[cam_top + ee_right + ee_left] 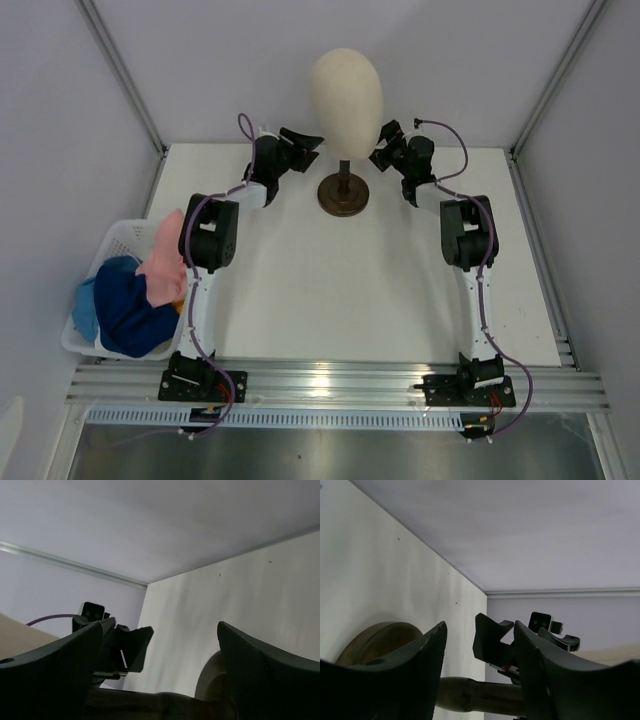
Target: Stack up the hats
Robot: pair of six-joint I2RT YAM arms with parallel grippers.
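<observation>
Four hats lie heaped in a white basket (122,232) at the table's left edge: a pink hat (163,265) on top, a navy blue hat (130,308), a light blue hat (84,305) at the left, and a sliver of a yellow-orange hat (177,303). My left gripper (306,146) (480,626) is open and empty, left of the mannequin stand's stem (480,695). My right gripper (381,151) (160,627) is open and empty, right of that stem (150,706). Both are far from the hats.
A cream mannequin head (346,86) stands on a dark round base (343,197) at the back middle, between the two grippers. The base also shows in the left wrist view (375,640) and the right wrist view (210,677). Grey walls enclose the table.
</observation>
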